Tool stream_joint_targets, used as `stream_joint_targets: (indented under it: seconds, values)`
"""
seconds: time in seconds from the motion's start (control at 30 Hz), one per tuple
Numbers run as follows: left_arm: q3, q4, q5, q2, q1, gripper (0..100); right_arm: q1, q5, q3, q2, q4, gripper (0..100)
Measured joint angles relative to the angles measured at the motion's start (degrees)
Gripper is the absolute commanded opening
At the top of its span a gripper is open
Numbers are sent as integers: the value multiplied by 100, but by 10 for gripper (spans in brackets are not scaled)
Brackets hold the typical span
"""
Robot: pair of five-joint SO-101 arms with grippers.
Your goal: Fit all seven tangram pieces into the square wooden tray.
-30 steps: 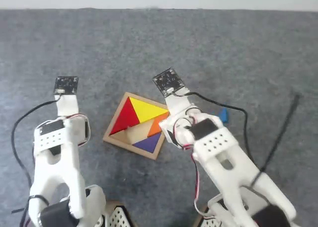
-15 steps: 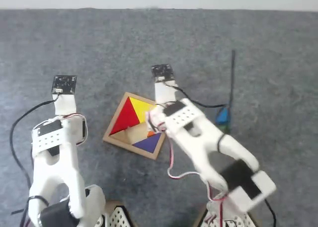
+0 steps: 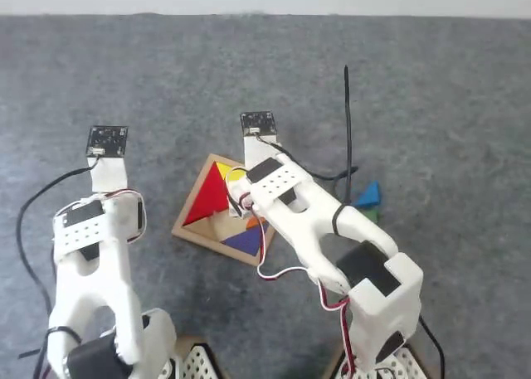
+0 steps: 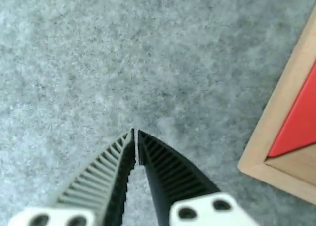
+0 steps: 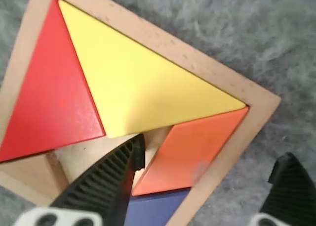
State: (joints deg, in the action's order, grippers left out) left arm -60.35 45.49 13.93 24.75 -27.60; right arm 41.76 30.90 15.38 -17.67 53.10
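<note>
Over the tray (image 5: 197,63) at mid-table, my right gripper (image 5: 212,154) hangs wide open, empty.
Probably spread to grip the tray's rim; blue piece (image 3: 369,194) waits right; my left gripper (image 4: 134,134), pinched closed, sits left, clear.

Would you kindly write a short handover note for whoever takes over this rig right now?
Left hand: shut, empty, over the carpet beside a corner of the tray.
Right hand: open, empty, over the tray.
Done: red triangle, yellow triangle, orange piece and purple piece lie in the tray.
Outside: blue triangle and a green piece beside it, on the carpet on the right arm's side of the tray.
Left: fit at least those two into the tray's bare wood gap.
</note>
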Motion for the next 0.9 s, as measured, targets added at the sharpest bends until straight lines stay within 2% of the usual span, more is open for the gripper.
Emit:
stream_joint_targets:
  seconds: [0.13, 0.27, 0.37, 0.57, 0.73, 0.8, 0.9]
  values:
    - [0, 0, 18, 0, 0, 12, -88, -53, -18, 0, 114, 259]
    - [0, 0, 35, 0, 0, 12, -316, -501, -53, 0, 158, 109]
    - [0, 0, 35, 0, 0, 12, -615, -888, -220, -9, 422, 59]
    - [0, 0, 35, 0, 0, 12, -1213, -1213, -730, -18, 1037, 59]
    - [0, 0, 35, 0, 0, 12, -1574, -2004, -1055, -70, 1064, 61]
    - [0, 0, 35, 0, 0, 12, -1688, -2057, -1055, -79, 1073, 91]
    - [0, 0, 35, 0, 0, 12, -1653, -2057, -1090, -79, 1073, 201]
